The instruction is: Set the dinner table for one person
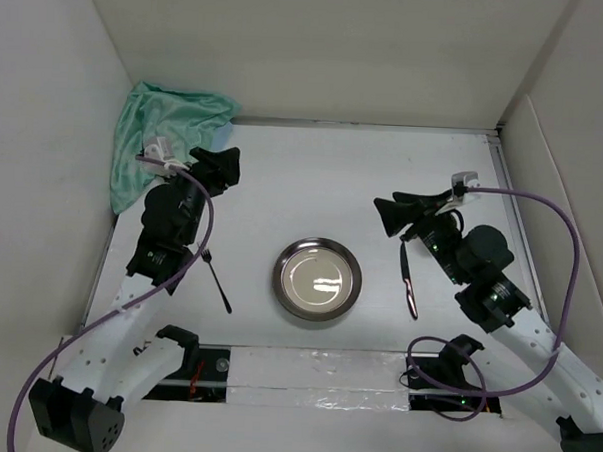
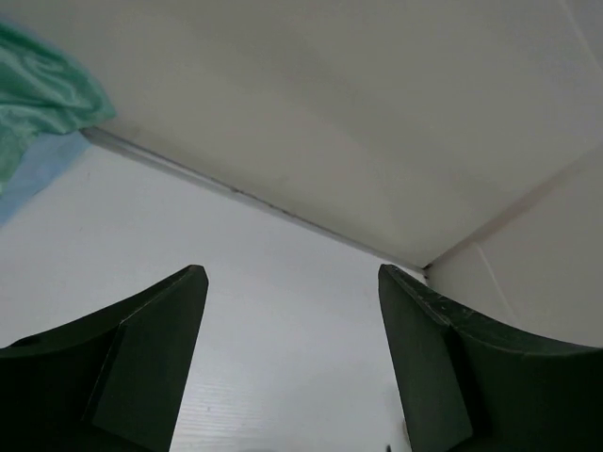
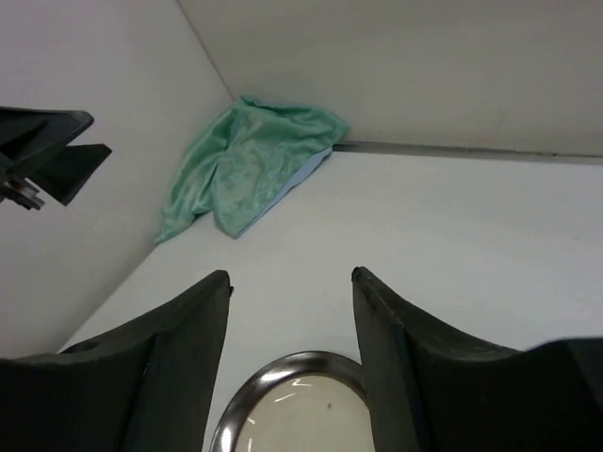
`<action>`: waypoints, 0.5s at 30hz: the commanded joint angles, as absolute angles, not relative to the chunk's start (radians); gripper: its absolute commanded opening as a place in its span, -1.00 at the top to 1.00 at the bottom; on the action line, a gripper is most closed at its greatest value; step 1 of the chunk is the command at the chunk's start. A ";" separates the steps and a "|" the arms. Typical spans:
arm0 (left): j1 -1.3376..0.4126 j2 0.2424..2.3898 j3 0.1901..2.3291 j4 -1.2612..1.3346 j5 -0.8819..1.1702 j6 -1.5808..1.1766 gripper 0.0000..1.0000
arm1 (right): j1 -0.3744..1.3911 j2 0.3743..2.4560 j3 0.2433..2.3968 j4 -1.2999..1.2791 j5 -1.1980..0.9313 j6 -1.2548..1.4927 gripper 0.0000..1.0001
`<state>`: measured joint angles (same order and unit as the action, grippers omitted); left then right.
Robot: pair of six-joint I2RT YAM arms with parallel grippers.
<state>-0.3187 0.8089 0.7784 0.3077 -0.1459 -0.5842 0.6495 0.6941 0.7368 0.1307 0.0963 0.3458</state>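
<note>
Top external: L jaws & R jaws spread wide, both above dinner table [image 1: 314,177], plate [image 1: 317,279] btwn arms.

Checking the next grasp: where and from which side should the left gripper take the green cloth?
Probably pinch a raised fold at the near-right edge of the green cloth, the open left gripper coming down from the open side: it lies bunched in the corner, walls behind and left.

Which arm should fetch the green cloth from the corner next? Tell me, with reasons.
Left, probably. The left hand hangs open and empty close to the green cloth in the far left corner. The right hand, also open, sits across the plate, much farther away.
</note>
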 commanded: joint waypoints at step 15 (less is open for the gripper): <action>-0.104 1.575 1.254 0.060 -0.347 -0.585 0.71 | 0.667 0.791 0.687 0.172 0.114 0.368 1.00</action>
